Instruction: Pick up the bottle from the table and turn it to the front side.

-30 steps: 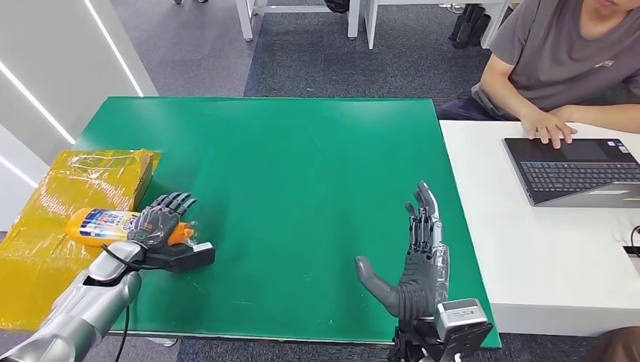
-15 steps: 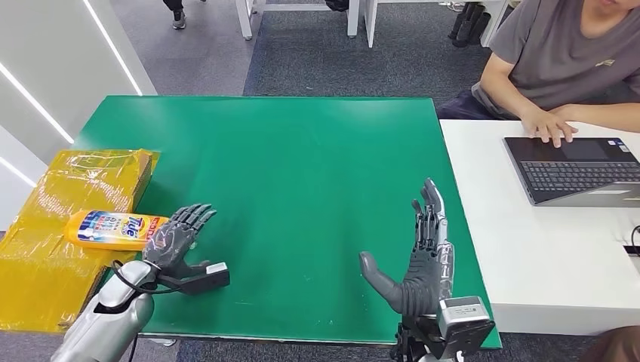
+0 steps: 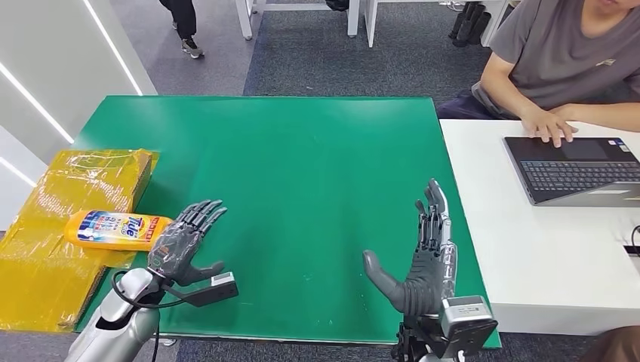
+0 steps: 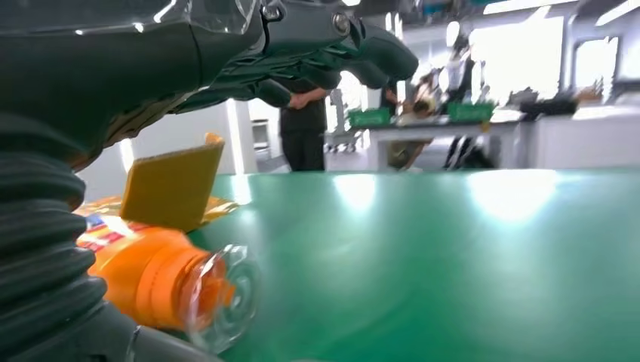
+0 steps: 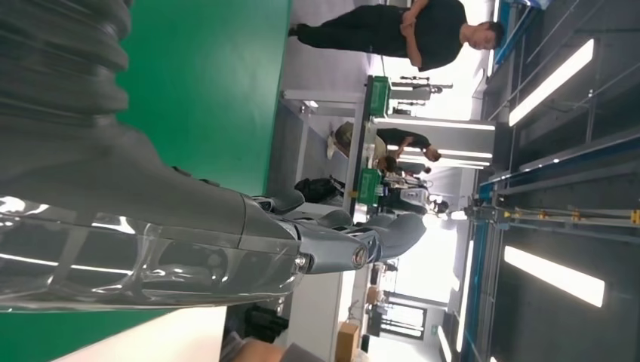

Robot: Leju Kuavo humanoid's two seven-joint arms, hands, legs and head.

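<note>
Green table [image 3: 302,166]; left hand [image 3: 180,245] released, withdrawn from bottle [image 3: 117,229]; right hand [image 3: 424,260] spread, unchanged.

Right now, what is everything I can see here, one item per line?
Table: one, green, centre.
Bottle: one, yellow with orange cap, lying on its side at the green table's left edge.
Wrapped box: one, yellow, left of the table.
White table: one, to the right.
Laptop: one, dark, on the white table.
Person: one, grey shirt, at the laptop.
Left hand: open, beside the bottle.
Right hand: open, over the table's right side.
</note>
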